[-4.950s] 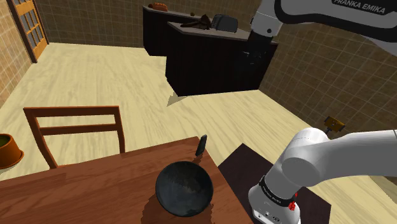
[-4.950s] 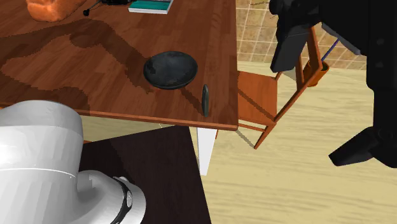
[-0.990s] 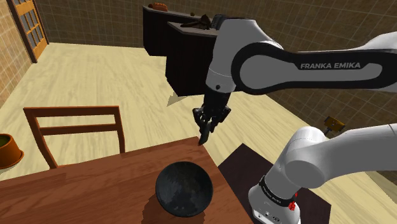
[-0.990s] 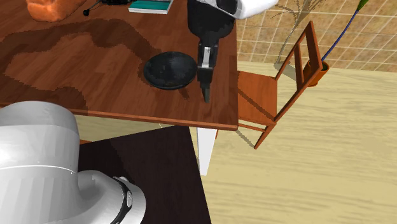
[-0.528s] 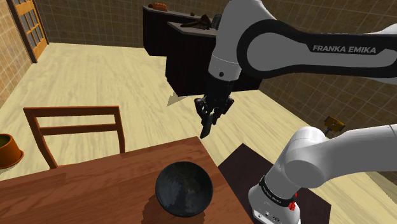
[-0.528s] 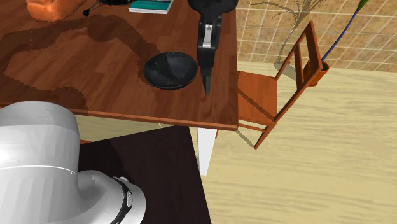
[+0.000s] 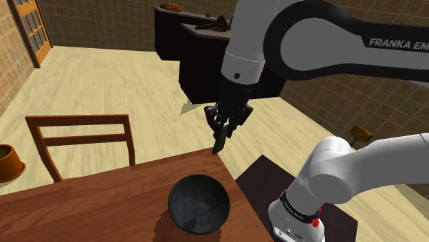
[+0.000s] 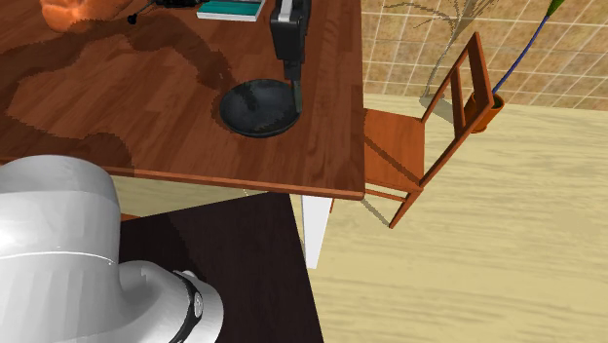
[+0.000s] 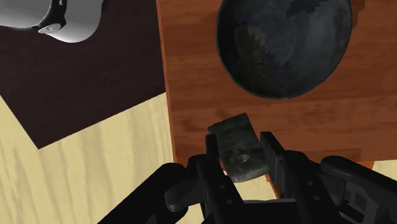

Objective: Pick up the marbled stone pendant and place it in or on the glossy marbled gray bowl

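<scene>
My gripper [image 7: 221, 135] is shut on a flat grey marbled pendant [image 9: 238, 147], whose lower tip [image 7: 218, 146] hangs above the far corner of the wooden table [image 7: 89, 206]. The dark glossy marbled bowl [image 7: 199, 203] sits on that table, nearer the camera than the pendant. In the second exterior view the gripper [image 8: 292, 76] holds the pendant [image 8: 295, 96] in front of the right rim of the bowl [image 8: 251, 107]. Along the hand, both black fingers [image 9: 275, 158] clasp the pendant over the table edge, and the bowl [image 9: 283, 44] lies just beyond it.
A wooden chair [image 7: 82, 141] stands against the table's far side. The dark-topped stand [image 8: 224, 273] lies beside the table. A book [image 8: 232, 10] and an orange object [image 8: 73, 12] rest on the table's far end. Dark cabinets [image 7: 227, 65] line the back wall.
The gripper has lifted the pendant off the table corner and carried it toward the bowl; in the second exterior view it moved up and left, to the bowl's right rim.
</scene>
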You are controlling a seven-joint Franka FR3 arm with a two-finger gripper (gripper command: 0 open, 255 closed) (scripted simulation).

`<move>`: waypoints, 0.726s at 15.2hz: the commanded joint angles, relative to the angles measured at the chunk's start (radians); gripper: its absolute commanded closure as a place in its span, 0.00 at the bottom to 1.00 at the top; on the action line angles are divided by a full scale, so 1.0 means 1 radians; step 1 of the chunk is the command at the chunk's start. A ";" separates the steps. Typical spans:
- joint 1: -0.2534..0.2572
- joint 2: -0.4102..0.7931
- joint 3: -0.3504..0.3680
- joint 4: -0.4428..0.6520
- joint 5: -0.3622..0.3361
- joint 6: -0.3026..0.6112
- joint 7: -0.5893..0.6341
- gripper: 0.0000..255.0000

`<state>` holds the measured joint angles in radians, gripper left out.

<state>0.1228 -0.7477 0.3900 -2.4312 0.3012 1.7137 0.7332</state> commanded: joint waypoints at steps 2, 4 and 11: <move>0.024 0.006 0.060 0.040 0.037 -0.019 0.076 1.00; 0.035 0.020 0.103 0.072 0.058 -0.025 0.126 1.00; 0.051 0.062 0.206 0.111 0.103 0.005 0.227 1.00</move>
<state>0.1733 -0.6885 0.5896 -2.3126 0.4010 1.7080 0.9574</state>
